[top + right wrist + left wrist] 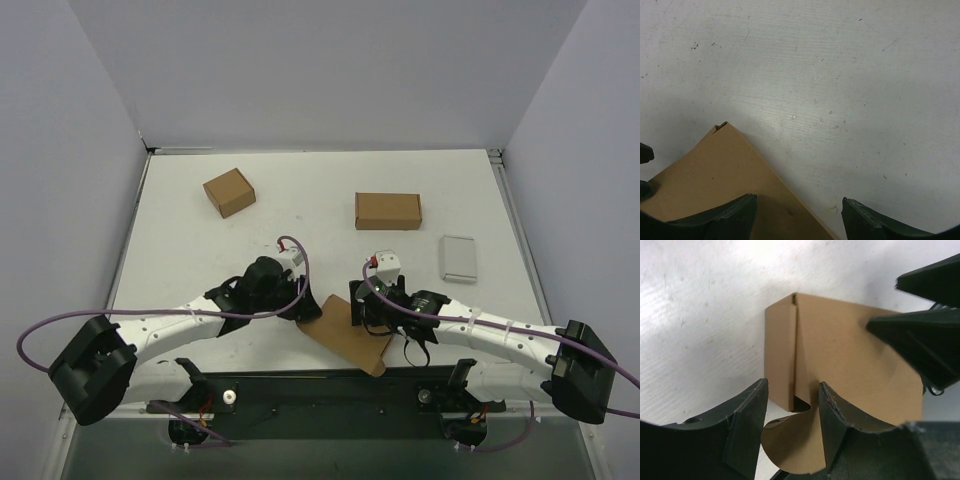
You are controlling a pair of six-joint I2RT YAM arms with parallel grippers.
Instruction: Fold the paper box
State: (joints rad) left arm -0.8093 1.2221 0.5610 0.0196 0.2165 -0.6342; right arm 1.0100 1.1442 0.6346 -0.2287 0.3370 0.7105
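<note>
Between the left jaws, half open and not yet pinching: the raised side flap of the plain brown thin cardboard mailer box [850,365], with a curled round tab just below. Under the right jaws, spread wide and holding nothing: one corner of the same box. Lying partly folded at the near edge of the white desk [180,250], between both arms.

Probably light, thin and springy; likely to slide on the smooth desk and to crease wrongly if squeezed hard. Better to pinch the flap close to its crease, while pressing the large panel flat.

Farther back, well apart: a small squarish brown carton [229,192], an oblong brown closed box [388,210], a flat pale grey case [459,257].
</note>
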